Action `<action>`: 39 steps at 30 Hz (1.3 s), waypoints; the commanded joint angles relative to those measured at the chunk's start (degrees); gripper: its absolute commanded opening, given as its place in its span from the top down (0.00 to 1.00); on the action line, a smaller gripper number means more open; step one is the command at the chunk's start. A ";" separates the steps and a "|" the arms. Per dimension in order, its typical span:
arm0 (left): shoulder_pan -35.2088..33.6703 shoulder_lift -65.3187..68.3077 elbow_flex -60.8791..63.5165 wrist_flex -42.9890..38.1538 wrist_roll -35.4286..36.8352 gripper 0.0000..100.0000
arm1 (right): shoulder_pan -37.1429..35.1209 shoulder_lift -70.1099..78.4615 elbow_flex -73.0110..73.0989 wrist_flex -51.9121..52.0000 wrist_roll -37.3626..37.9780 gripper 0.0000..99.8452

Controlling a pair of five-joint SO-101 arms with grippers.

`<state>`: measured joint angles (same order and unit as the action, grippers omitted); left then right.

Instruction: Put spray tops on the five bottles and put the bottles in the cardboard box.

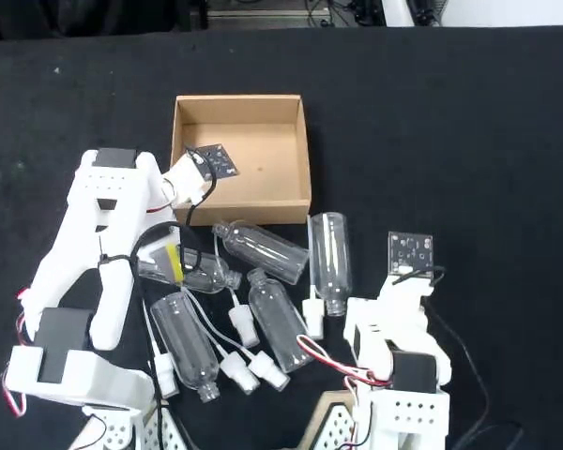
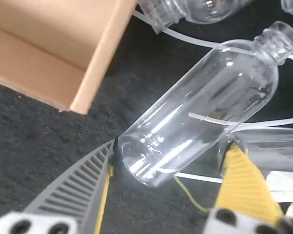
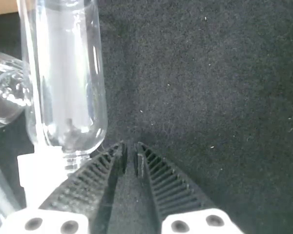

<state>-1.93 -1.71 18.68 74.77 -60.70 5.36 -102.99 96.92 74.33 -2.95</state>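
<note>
High view: an open brown cardboard box (image 1: 241, 202) sits on the black cloth-covered table (image 1: 469, 141), towards the far side. Five clear plastic bottles lie on their sides just near of it, all outside the box. Loose white spray tops (image 1: 240, 324) with thin dip tubes lie among and near of them.

The white left arm (image 1: 103, 234) stretches from the near left corner towards the box. Its left gripper (image 2: 168, 165) is down over the leftmost far bottle (image 2: 205, 102), which lies close to the box's near left corner. The jaws are spread, one grey finger and one yellow finger flanking the bottle's flat bottom end. I cannot tell whether they press on it. The bottle's threaded neck is bare and points away from the gripper.

The right arm (image 1: 399, 347) sits at the near edge, right of the bottles. The right gripper (image 3: 130, 151) rests low over bare cloth with its ribbed jaws almost pressed together, pinching nothing. Just to its left lies the rightmost bottle (image 3: 63, 73), neck towards the near side, with a spray top (image 3: 36, 168) just beside that neck.
</note>
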 commanded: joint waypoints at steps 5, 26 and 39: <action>-3.03 -1.14 3.65 -3.34 -1.85 0.68 | -0.26 -5.58 -0.48 0.44 -0.26 0.99; -2.68 -5.01 10.77 -14.33 1.85 0.68 | -0.26 -5.58 -0.48 0.44 -0.26 0.99; -1.19 -5.27 5.93 -7.74 0.09 0.68 | -0.26 -5.58 -0.48 0.44 -0.26 0.99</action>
<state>-3.87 -3.56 29.23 62.46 -59.03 5.36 -102.99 96.92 74.33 -2.95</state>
